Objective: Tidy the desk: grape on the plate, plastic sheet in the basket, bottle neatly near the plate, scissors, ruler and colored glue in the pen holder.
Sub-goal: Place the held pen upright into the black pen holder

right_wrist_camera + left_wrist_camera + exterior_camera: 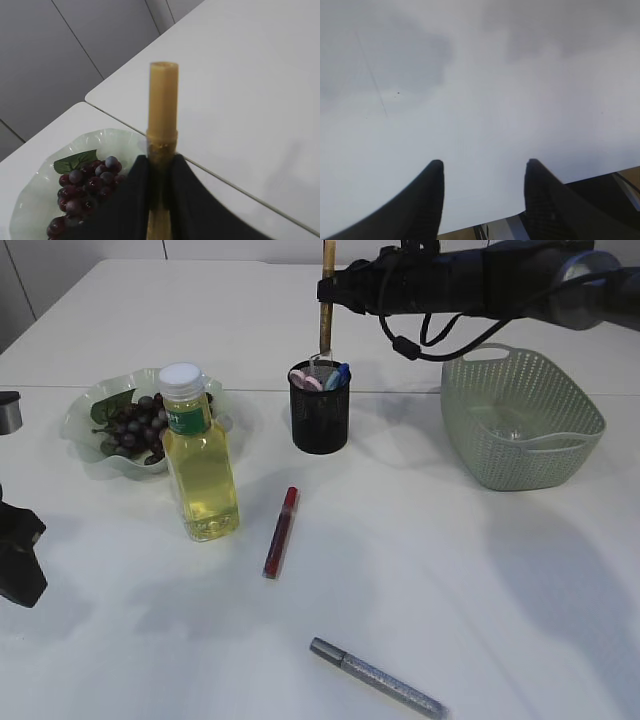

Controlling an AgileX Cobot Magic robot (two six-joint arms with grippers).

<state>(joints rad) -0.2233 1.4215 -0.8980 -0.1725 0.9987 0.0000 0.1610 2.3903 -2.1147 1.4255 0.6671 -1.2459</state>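
My right gripper (327,288) is shut on a gold colored glue pen (326,315), held upright just above the black mesh pen holder (320,420). In the right wrist view the fingers (140,172) clamp the gold glue pen (163,100). Pink scissors handles (305,379) and a blue-tipped piece (341,374) stick out of the holder. The grape bunch (135,425) lies on the pale green plate (85,410). The bottle (200,460) of yellow liquid stands beside the plate. A red glue pen (281,532) and a silver one (378,678) lie on the table. My left gripper (482,167) hangs open over bare table.
The green basket (560,455) stands at the right with something clear and shiny (512,427) in its bottom. The left arm (18,550) sits at the table's left edge. The right arm reaches across the back of the table from the right.
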